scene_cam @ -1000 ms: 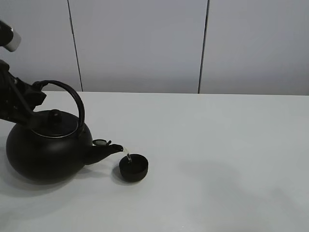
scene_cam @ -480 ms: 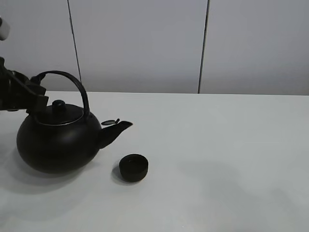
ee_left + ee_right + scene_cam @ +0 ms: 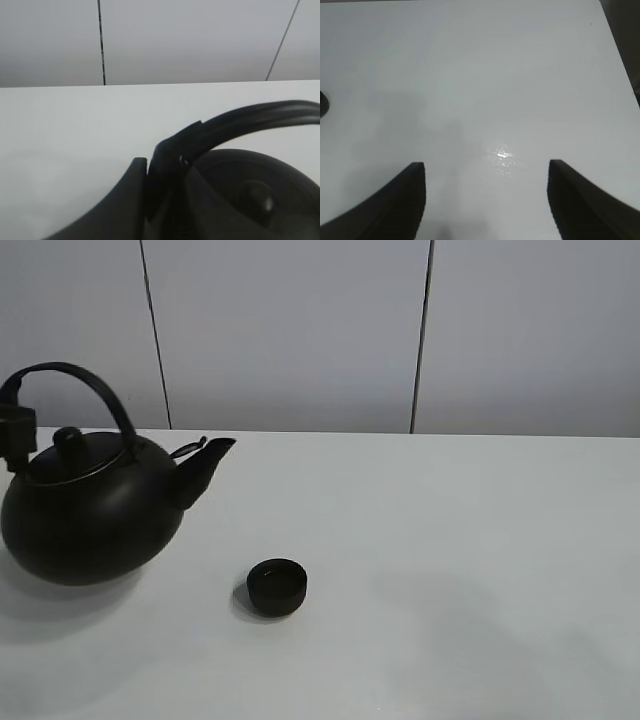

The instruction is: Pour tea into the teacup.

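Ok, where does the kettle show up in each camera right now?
Exterior high: kettle at far left, behind and left of the teacup.
Left wrist: its arched handle and lid fill the foreground, handle clamped in the left gripper.
Right wrist: not in it.
Shared landmark: the white table.

Robot body: matte black pincers, little else visible.
Right pincer point(image 3: 486, 200): two broad, dark, curved fingers point(image 3: 400, 197), plain. Left pincer point(image 3: 147, 195): smooth black shells, narrow seam between; one small screw.
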You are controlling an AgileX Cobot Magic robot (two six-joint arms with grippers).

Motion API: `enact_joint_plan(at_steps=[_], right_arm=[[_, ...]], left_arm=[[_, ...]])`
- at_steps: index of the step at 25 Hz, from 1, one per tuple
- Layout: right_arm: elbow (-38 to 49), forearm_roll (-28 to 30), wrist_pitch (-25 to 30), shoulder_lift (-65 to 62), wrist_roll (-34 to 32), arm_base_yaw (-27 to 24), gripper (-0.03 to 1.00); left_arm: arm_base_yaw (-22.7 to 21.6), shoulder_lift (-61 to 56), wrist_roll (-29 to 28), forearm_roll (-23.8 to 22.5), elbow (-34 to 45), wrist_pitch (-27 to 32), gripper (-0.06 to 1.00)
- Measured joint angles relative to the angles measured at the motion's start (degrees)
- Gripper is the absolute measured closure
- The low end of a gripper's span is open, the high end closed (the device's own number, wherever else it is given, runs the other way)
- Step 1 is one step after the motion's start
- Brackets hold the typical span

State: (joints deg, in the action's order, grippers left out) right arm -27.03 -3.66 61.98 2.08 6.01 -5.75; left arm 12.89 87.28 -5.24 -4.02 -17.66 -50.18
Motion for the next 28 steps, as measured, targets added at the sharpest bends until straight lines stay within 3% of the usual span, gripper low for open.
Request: enact_joint_plan(at_steps=[9,12,28], right_arm=[[0.00,0.00,0.00,0.00,0.00,0.00,0.49],[0.00,0.00,0.00,0.00,0.00,0.00,0.49],[0.00,0.00,-0.01,0.00,0.00,0.00,0.49]], left_arm=[[-7.58,0.00,1.91,-9.09,3.11,-2.85,0.82],[-8.90,0.00,2.37,-9.99,3.11,-3.35,0.82],[-9.97,10.29,4.84,-14.41,2.84,-9.44,0.82]])
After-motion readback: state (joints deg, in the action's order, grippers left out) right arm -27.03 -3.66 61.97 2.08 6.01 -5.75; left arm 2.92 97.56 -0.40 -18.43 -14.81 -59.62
